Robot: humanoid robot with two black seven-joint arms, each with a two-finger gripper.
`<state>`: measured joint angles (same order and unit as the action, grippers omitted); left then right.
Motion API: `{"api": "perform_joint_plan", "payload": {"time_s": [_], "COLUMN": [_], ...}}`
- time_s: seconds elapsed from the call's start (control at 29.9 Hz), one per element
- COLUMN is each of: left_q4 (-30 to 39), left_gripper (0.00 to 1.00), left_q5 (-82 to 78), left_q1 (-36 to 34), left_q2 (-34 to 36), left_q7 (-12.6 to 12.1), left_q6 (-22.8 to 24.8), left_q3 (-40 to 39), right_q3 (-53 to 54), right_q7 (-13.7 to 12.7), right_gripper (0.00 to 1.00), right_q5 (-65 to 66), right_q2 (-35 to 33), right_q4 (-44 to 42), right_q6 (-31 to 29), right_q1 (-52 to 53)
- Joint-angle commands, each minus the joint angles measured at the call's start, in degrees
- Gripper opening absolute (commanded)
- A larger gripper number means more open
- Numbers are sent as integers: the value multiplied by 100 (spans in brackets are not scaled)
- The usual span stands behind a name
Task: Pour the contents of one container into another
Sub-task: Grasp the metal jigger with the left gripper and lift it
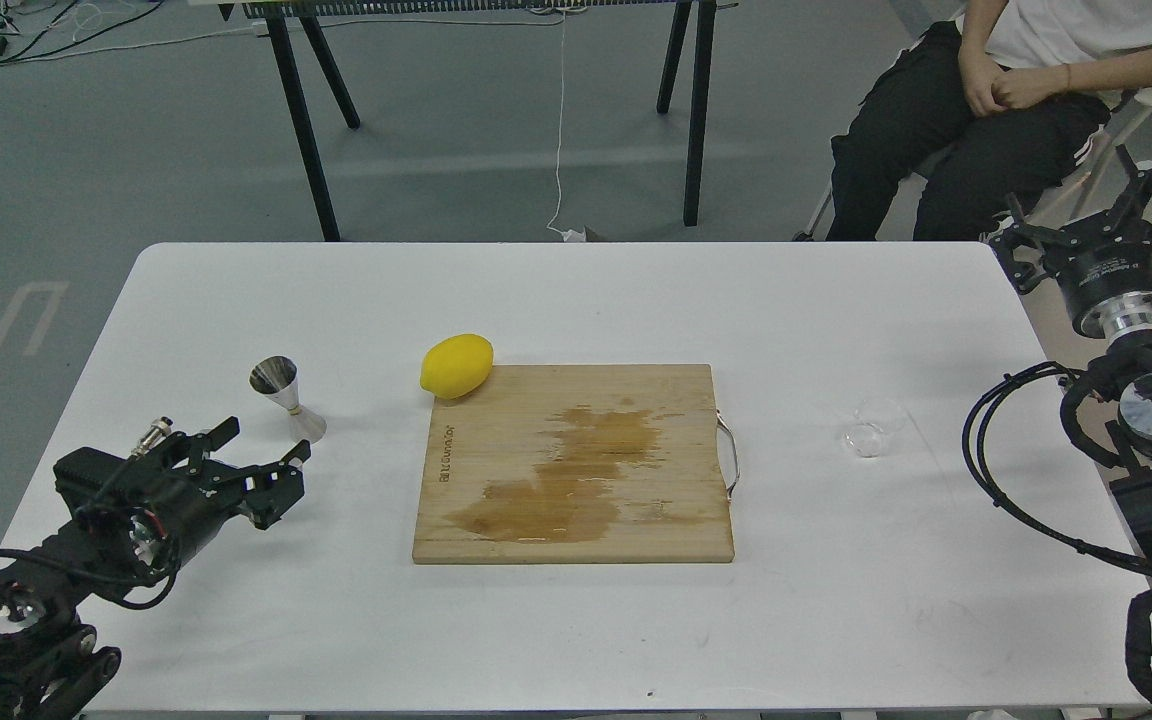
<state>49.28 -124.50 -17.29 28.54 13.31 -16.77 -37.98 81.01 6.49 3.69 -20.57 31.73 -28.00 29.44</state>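
Small clear colourless glass cup (874, 428) sits on the white counter (576, 620) right of the wooden cutting board (573, 465); likely light, slick, fragile, so best pinched low across its wall. Right gripper (1096, 225) hangs well apart beyond the counter's edge, fingers spread. Shiny steel hourglass jigger (286, 396) stands upright just beyond the left gripper (261, 455), fingers apart, empty.

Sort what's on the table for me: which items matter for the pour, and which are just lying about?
For the pour:
- glass cup, right of the board, nearest the right gripper
- steel jigger, upright, just beyond the left gripper

Lying about:
- lemon, at the board's far left corner
- wooden cutting board, wet-stained
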Motion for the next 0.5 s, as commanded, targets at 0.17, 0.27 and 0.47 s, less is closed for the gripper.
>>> {"api": "perform_joint_plan", "payload": {"time_s": [0.17, 0.27, 0.47], "left_q4": [-1051, -1288, -1693], "left_gripper": [79, 77, 58], "left_q5": [14, 31, 40], "left_q1": [-406, -555, -741], "left_q2": [-639, -850, -1158], "left_q7": [-3, -12, -12], "left_q6": [-142, -151, -257], "left_q3": [2, -25, -60], "right_q3": [11, 2, -6], "right_q7": [1, 1, 1], "right_gripper": [100, 100, 100], "right_q5": [0, 0, 0], "right_q2": [0, 0, 0], "right_q4": [9, 0, -8], "right_q6": [0, 0, 0], "right_q1": [0, 0, 0]}}
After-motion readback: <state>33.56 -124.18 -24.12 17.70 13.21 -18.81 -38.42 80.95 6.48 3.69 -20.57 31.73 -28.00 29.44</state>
